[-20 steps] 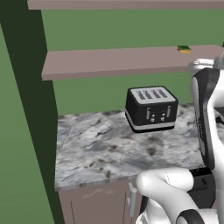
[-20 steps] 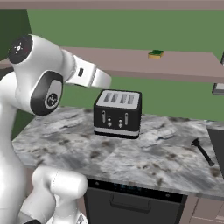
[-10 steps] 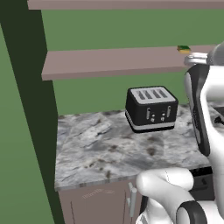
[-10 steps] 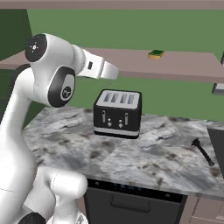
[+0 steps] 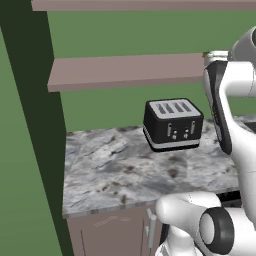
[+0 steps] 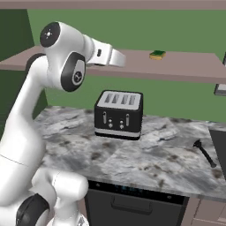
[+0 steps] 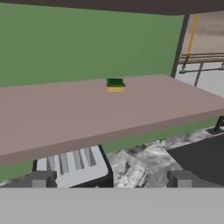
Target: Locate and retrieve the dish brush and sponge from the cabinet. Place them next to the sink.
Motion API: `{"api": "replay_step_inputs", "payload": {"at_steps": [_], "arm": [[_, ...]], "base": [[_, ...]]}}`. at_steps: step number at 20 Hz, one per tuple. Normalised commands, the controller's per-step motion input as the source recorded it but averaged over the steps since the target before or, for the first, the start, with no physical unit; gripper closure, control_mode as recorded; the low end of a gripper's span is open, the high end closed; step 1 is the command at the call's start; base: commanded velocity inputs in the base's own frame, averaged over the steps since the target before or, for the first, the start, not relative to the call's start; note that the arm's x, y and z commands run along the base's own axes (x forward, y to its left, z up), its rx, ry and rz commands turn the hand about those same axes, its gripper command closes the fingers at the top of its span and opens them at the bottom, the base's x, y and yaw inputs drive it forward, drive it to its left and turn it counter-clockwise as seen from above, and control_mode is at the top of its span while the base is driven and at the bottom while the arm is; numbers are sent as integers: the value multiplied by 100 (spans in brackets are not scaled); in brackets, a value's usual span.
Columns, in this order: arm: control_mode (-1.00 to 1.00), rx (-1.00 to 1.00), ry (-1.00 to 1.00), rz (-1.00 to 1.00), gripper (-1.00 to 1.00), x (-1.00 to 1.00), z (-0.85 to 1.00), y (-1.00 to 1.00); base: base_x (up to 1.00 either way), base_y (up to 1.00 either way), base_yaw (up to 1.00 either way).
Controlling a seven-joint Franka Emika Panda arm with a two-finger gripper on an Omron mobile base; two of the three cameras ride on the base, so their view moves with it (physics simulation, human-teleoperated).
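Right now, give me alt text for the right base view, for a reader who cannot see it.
A white robot arm reaches toward a green and yellow sponge lying on a mauve-brown cabinet shelf. Below, a black toaster stands on a marble counter, and a black dish brush lies near its right end.

Even, bright rendered light, soft shadows, slightly blurry hand view.

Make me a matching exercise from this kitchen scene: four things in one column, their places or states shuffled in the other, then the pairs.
Things:
1. sponge
2. dish brush
3. toaster
4. hand

Places:
A. standing on the counter below the shelf
B. lying on the counter's right end
C. lying on the cabinet shelf
D. empty, facing the shelf

Pairs: 1-C, 2-B, 3-A, 4-D
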Motion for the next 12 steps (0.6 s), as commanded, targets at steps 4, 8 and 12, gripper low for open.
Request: {"api": "replay_step_inputs", "payload": {"at_steps": [4, 8, 12], "arm": [[-100, 0, 6, 0, -100, 43, -5, -26], [-100, 0, 2, 0, -100, 39, -2, -33], [-100, 4, 0, 0, -100, 40, -2, -34]], "base": [[0, 0, 0], [0, 0, 0], [0, 0, 0]]}}
